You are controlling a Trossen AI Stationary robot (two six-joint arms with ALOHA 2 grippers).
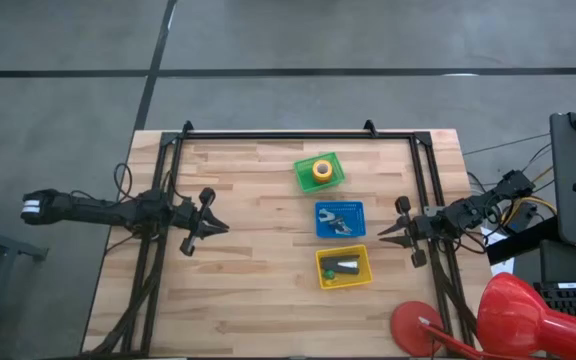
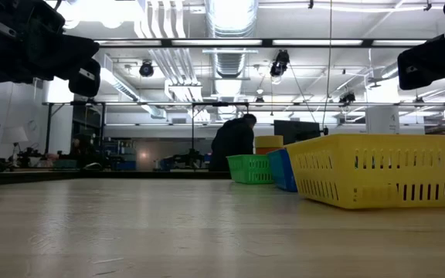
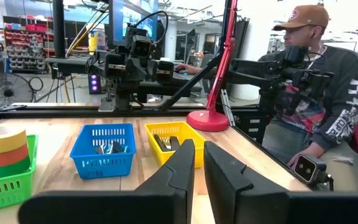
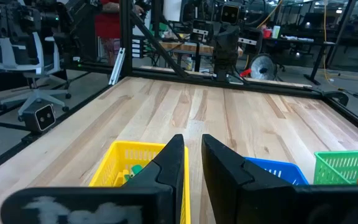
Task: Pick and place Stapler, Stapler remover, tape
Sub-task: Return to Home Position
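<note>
Three small baskets stand in a row right of the table's middle. The tape (image 1: 320, 170), a yellow and red-orange roll, lies in the green basket (image 1: 332, 180) and also shows in the left wrist view (image 3: 2, 149). The stapler remover (image 1: 336, 220) lies in the blue basket (image 1: 321, 231). The dark stapler (image 1: 346, 266) lies in the yellow basket (image 1: 364, 277). My left gripper (image 1: 224, 227) is slightly open and empty above the table left of the baskets, pointing toward them. My right gripper (image 1: 381, 232) is slightly open and empty just right of the blue and yellow baskets, pointing toward them.
A red desk lamp (image 1: 508, 315) stands with its round base (image 1: 415, 325) on the table's near right corner. Black frame rails (image 1: 298, 135) run along the far edge and both sides. A person (image 3: 309, 93) sits beyond the table's near edge. Bare wood lies between my left gripper and the baskets.
</note>
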